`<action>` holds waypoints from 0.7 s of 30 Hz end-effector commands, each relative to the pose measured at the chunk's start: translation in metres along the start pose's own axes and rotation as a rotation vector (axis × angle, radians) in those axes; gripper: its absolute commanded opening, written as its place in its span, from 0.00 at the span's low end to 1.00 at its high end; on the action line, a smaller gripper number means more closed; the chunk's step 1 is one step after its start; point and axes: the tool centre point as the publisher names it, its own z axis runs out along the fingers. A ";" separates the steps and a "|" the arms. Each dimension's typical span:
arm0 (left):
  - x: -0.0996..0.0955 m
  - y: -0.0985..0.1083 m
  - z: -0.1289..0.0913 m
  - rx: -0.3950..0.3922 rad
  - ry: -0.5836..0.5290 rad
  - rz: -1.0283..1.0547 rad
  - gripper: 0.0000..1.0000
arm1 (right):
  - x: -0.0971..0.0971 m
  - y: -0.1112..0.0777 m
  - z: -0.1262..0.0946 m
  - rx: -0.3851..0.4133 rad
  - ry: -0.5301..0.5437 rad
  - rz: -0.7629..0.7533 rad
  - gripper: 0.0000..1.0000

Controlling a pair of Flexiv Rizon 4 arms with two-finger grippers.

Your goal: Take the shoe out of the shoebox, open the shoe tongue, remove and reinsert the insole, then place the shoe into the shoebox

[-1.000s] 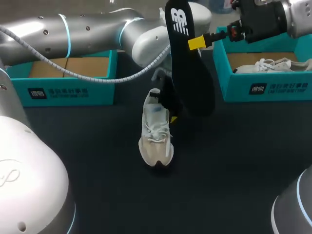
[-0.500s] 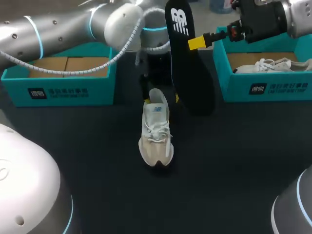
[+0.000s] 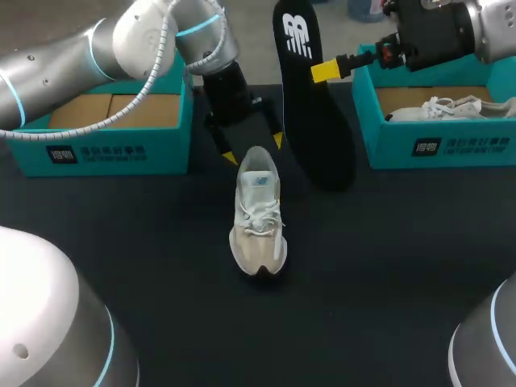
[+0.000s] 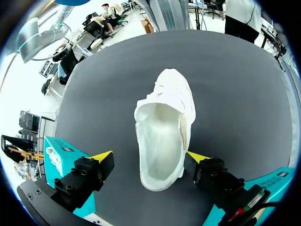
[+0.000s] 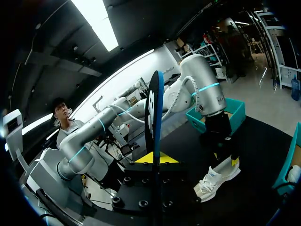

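A cream-white shoe (image 3: 258,214) stands upright on the dark table, toe toward the front edge. My left gripper (image 3: 254,149) hangs open just above and behind its heel. In the left wrist view the shoe's mouth (image 4: 162,141) gapes between the spread fingers of that gripper (image 4: 149,156), and neither finger touches it. My right gripper (image 3: 330,71) is shut on a black insole (image 3: 314,113), held upright and high behind the shoe. In the right wrist view the insole (image 5: 153,117) stands edge-on in the right gripper (image 5: 155,157), with the shoe (image 5: 218,178) beyond it.
A teal shoebox (image 3: 105,141) with a bare cardboard floor stands at the back left. A second teal shoebox (image 3: 439,145) at the back right holds another white shoe (image 3: 451,106). My left arm crosses above the left box.
My left gripper has opened wide and drawn back out of the shoe, rising toward the back left. The right gripper and the insole have not moved.
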 end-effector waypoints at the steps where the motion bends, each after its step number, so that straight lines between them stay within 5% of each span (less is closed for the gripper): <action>1: 0.013 -0.002 0.005 0.024 -0.066 -0.022 1.00 | -0.001 0.001 0.002 0.002 0.000 0.001 0.00; 6: 0.014 0.002 -0.004 -0.002 -0.164 -0.008 1.00 | -0.001 0.001 0.002 0.002 0.000 0.001 0.00; 21: -0.005 -0.008 -0.053 0.005 -0.396 0.042 1.00 | -0.051 0.059 -0.020 -0.100 0.067 0.261 0.00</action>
